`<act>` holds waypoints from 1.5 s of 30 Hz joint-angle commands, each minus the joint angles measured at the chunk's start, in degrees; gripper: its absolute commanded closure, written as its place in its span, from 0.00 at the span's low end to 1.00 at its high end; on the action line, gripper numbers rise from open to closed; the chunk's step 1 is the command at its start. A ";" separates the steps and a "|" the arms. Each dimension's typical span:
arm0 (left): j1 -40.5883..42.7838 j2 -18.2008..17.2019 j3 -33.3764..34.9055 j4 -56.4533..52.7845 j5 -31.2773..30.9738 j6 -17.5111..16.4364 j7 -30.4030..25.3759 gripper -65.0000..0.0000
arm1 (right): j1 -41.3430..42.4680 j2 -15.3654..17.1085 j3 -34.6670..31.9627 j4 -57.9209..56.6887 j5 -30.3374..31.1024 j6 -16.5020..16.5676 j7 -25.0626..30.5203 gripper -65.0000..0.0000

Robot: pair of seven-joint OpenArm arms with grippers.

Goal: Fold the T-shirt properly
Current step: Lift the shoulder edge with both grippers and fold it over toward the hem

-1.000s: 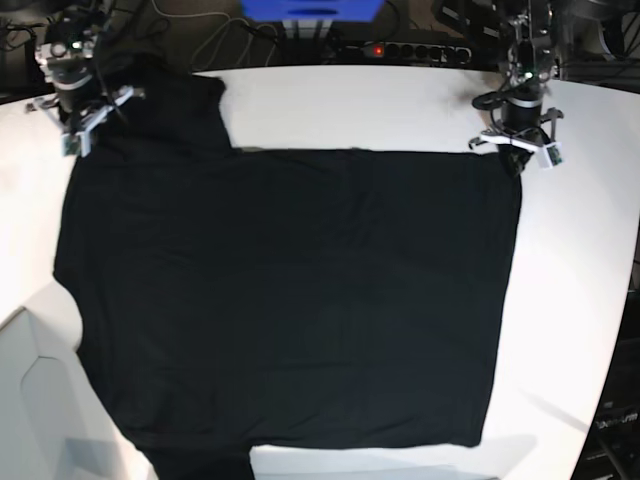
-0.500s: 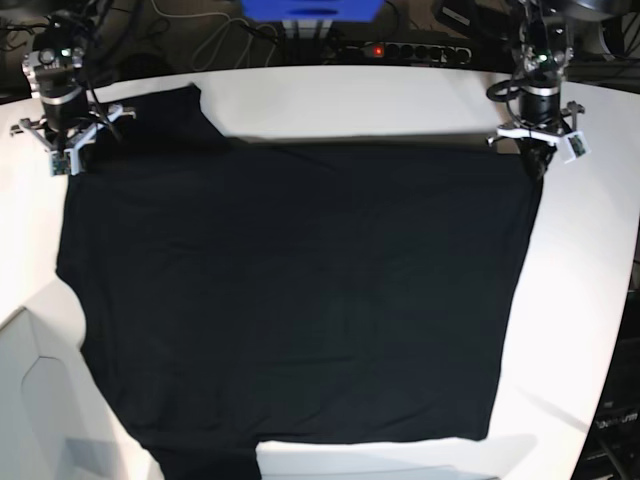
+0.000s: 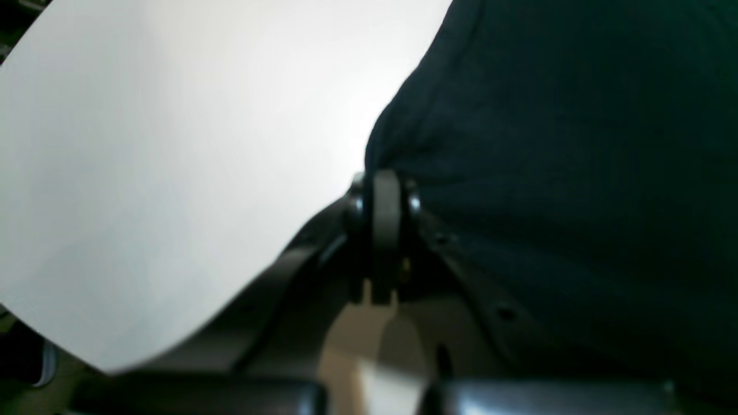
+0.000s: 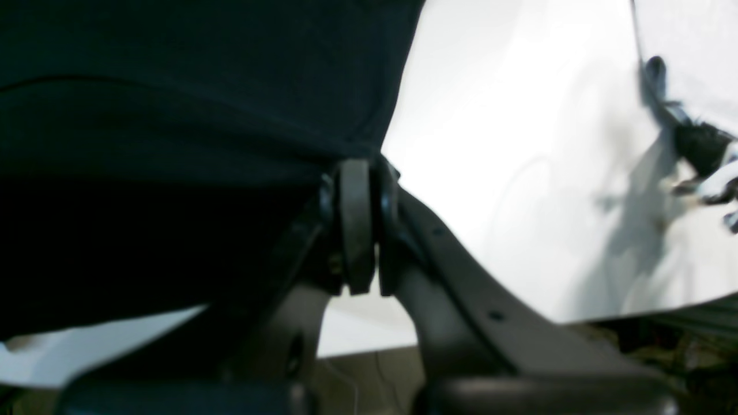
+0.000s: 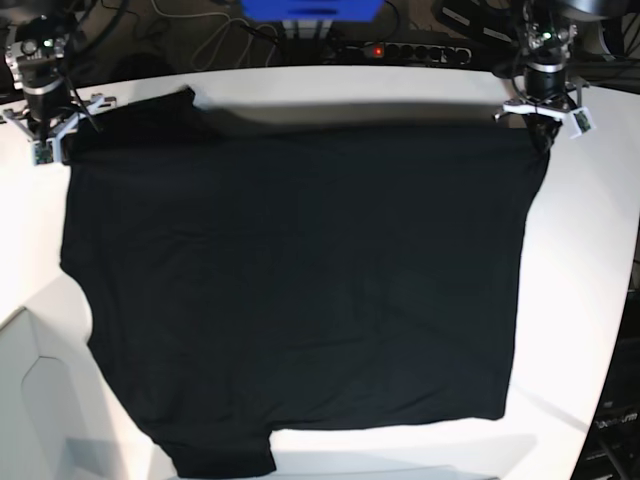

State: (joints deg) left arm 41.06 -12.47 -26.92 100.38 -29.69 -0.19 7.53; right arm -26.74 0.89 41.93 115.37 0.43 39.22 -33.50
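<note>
Base view is showing the T-shirt point(image 5: 300, 290) spread open across the white table point(image 5: 590, 280) with its far edge held up off it, covering most of it, one sleeve poking off the near edge. Both far corners are pinched: the left gripper point(image 5: 541, 128) is clamped on the cloth at the far corner on this view's right, and the right gripper point(image 5: 55, 128) is clamped on the corner by the other sleeve. Both wrist views are confirming it, jaws shut with black fabric bunching right at the tips.

Judging by the taut far edge, the spreading step is in hand, with no fold made yet. Next, those two corners are probably going to need carrying together, level, toward the near hem.

No readable writing, tag or label is showing anywhere on the cloth.
</note>
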 commanded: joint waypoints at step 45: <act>-40.14 -2.61 6.39 -21.30 0.55 0.49 -1.33 1.00 | 54.48 7.33 -19.30 -39.90 -13.31 0.78 2.77 1.00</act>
State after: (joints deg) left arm 1.87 -13.89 -20.23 78.35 -29.04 0.60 7.57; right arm 26.02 7.27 22.59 74.59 -13.47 39.64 -32.05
